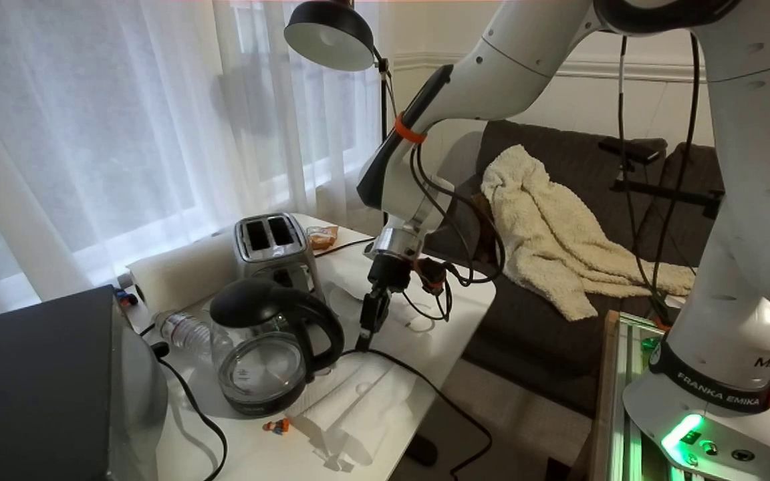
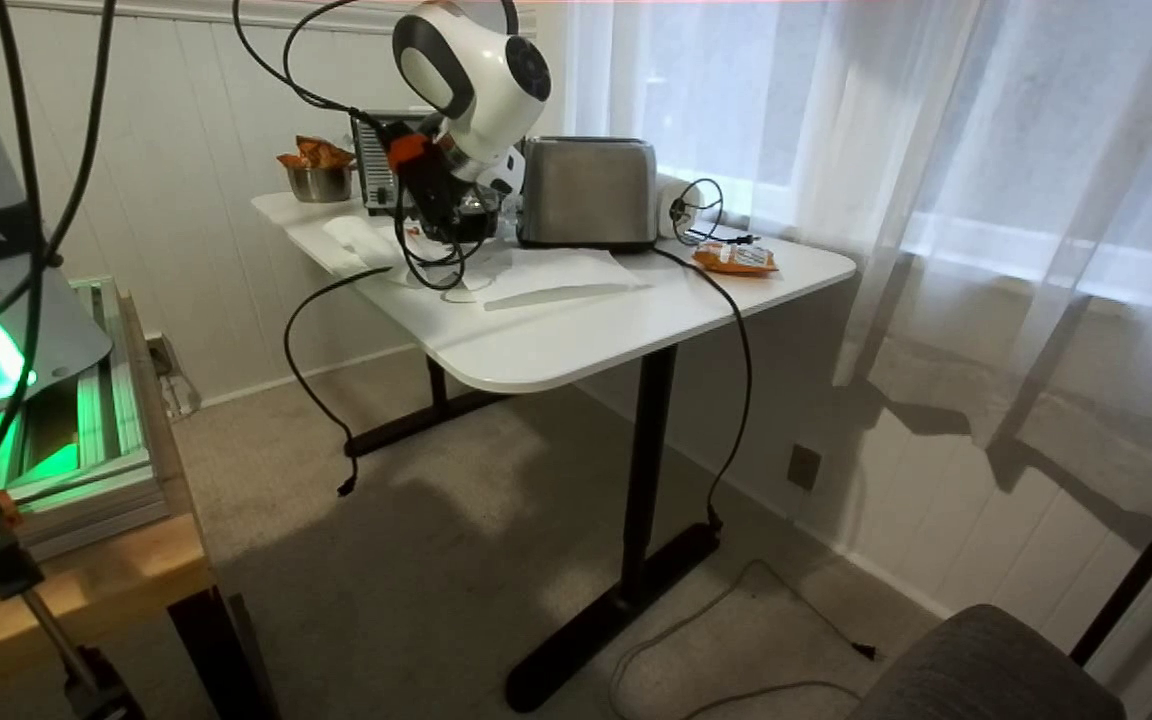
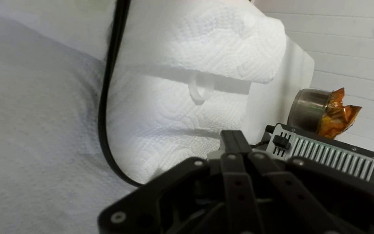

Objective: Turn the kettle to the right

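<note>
- Sheer curtains (image 1: 124, 133) hang down one side of the room; in the background sits a dark sofa (image 1: 539, 341) with a cream blanket (image 1: 539, 227) over it.
- The white table (image 2: 576, 345), rounded at the corners, carries loose paper towel (image 1: 358, 394) and a black cord (image 3: 102, 113) that drops over the edge.
- The kettle (image 1: 261, 374) stands upright on the table near the toaster (image 1: 278, 257), its black handle (image 1: 335, 334) pointing toward the gripper (image 3: 235, 139).
- The gripper is closed, its fingers (image 3: 237, 178) pressed together with nothing between them. In an exterior view the tip hangs just beside the handle, seemingly not touching. This looks like the approach, with the turn not yet made. The next move probably calls for laying the closed fingers against the handle and sweeping sideways slowly, so the kettle pivots without tipping or catching the cord.
- A small orange-and-blue thing (image 1: 277, 425), too small to name, lies just beside the kettle's base.
</note>
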You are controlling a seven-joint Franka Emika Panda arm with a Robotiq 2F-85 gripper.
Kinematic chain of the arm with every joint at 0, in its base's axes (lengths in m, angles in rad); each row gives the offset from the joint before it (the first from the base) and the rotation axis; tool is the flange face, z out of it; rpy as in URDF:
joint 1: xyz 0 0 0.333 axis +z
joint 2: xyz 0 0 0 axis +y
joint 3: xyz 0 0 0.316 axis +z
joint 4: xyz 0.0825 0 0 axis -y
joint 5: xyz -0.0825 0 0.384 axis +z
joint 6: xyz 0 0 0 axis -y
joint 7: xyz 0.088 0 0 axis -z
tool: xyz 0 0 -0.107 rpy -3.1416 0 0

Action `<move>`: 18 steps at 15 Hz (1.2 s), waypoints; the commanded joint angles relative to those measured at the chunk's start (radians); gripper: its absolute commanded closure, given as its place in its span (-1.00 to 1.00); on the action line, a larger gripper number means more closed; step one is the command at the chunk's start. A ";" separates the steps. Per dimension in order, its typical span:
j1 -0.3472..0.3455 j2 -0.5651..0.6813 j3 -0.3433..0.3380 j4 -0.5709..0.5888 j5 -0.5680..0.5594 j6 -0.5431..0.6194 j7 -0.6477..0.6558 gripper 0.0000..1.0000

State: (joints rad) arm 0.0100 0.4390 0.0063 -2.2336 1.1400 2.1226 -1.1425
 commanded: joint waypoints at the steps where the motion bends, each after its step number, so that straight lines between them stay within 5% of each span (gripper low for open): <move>1: -0.008 0.016 0.012 0.017 -0.005 0.006 -0.005 1.00; 18: -0.047 0.220 0.052 0.199 0.145 -0.072 -0.011 1.00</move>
State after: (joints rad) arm -0.0129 0.6086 0.0483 -2.0752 1.2364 2.0896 -1.1417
